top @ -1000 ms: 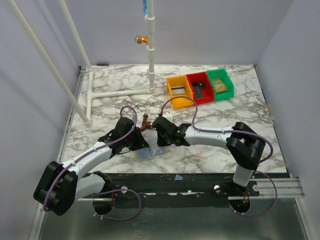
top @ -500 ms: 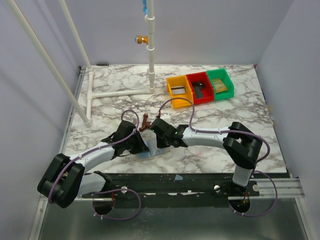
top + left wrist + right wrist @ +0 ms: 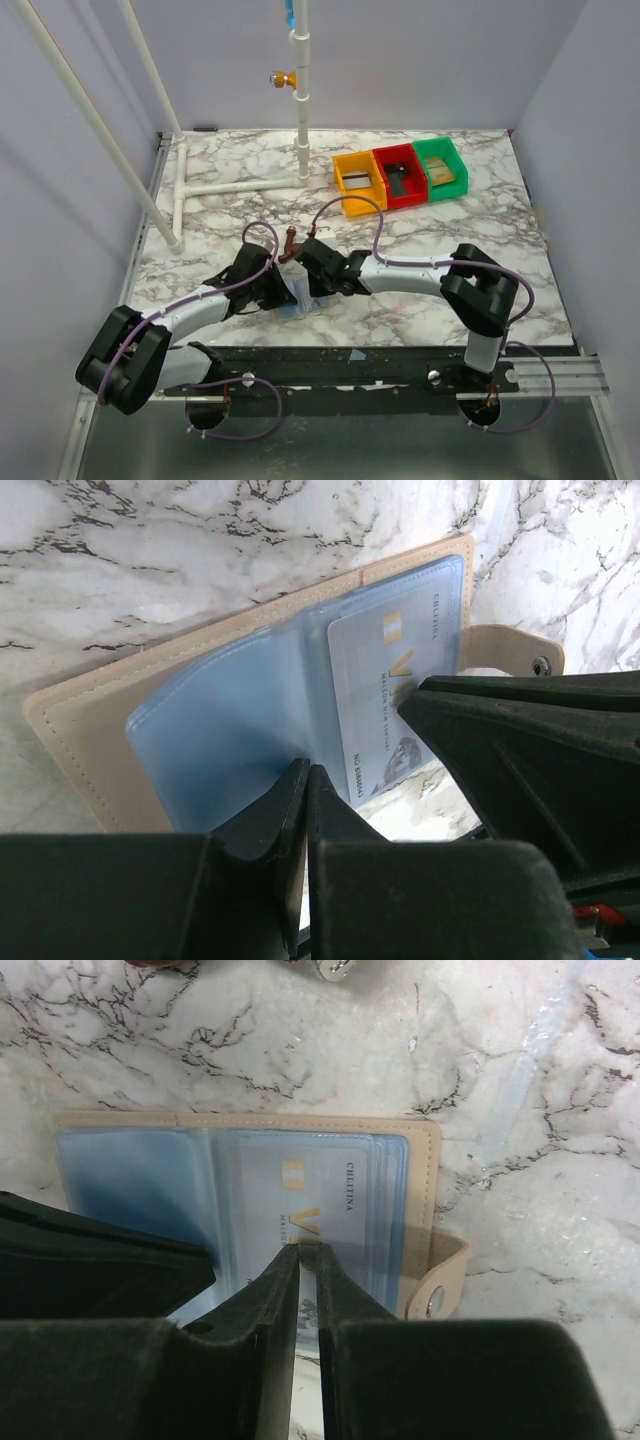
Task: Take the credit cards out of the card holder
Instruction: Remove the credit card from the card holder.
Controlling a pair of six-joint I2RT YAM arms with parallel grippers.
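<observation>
Left claw [image 3: 305,775]: fingers fully closed, tips set on the near edge of the blue plastic sleeve. Whether a leaf of plastic is caught between them cannot be told. Judged purpose: to pin the card holder [image 3: 90,730] against the pull of the other arm.

Right claw [image 3: 300,1255]: closed to a thin slit, tips on the middle of the credit card [image 3: 330,1190], which it appears to nip. Judged purpose: to draw the card toward itself, out of the pocket.

The card holder lies open and flat on the counter [image 3: 200,1050], directly under both claws and spreading just beyond their tips. Its beige cover faces down and its clear pockets face up. Its snap tab [image 3: 440,1280] sticks out just to the right of the right claw.

Writing on the card: "CHLITINA" along one edge, then large gold letters "VI", the rest hidden by the fingers. The smaller lines are too fine to read.

Well beyond both claws, at the far side of the counter, stand a yellow bin [image 3: 340,180], a red bin [image 3: 381,172] and a green bin [image 3: 462,172].
</observation>
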